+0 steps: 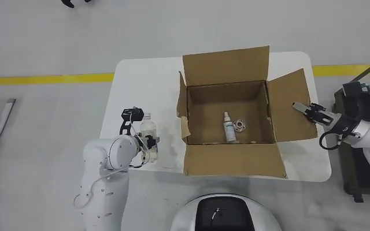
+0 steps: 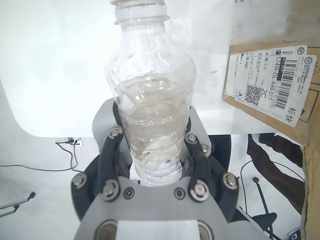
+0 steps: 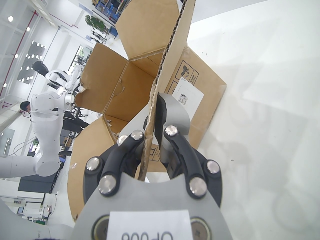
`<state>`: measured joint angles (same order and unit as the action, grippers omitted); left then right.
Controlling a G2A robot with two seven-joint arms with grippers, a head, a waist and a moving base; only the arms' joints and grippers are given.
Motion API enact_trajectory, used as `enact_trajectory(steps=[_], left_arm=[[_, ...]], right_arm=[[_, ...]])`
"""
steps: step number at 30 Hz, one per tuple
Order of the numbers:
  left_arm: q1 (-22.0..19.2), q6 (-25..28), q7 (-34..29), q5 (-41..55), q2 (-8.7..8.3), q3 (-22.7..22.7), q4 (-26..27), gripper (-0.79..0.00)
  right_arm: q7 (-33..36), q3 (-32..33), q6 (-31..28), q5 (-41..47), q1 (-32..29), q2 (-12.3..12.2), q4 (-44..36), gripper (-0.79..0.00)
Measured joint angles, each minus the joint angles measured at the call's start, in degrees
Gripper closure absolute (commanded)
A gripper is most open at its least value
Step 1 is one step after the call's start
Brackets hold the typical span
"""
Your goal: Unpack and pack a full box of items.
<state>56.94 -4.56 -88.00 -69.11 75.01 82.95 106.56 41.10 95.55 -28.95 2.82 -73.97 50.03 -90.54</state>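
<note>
The left gripper is clamped on the lower body of a clear plastic bottle, held over the white table just left of the open cardboard box. The box's raised left flap stands between them. The right gripper pinches the right flap. Inside lie a spray bottle and a small item, perhaps a ring.

The open cardboard box holds a small spray bottle lying beside a grey ring, while a clear white-capped bottle sits in the left end effector.
</note>
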Motion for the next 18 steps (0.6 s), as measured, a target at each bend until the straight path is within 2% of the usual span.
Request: enact_trajectory(steps=[7, 13, 18], left_arm=[[2.1, 1.9, 2.9, -4.0, -0.52, -0.1, -1.8, 0.000], [2.1, 4.4, 3.2, -8.3, -1.25, 1.6, -7.1, 0.000], [1.8, 6.7, 3.0, -9.0, -1.51, 1.0, -10.6, 0.000]], right_arm=[[-0.1, 0.0, 0.1, 0.0, 0.0, 0.0, 0.0, 0.000], [-2.1, -0.3, 1.0, -0.5, -1.2, 0.2, -0.8, 0.000], [-2.3, -0.1, 1.3, -0.5, -1.5, 0.2, -1.0, 0.000]])
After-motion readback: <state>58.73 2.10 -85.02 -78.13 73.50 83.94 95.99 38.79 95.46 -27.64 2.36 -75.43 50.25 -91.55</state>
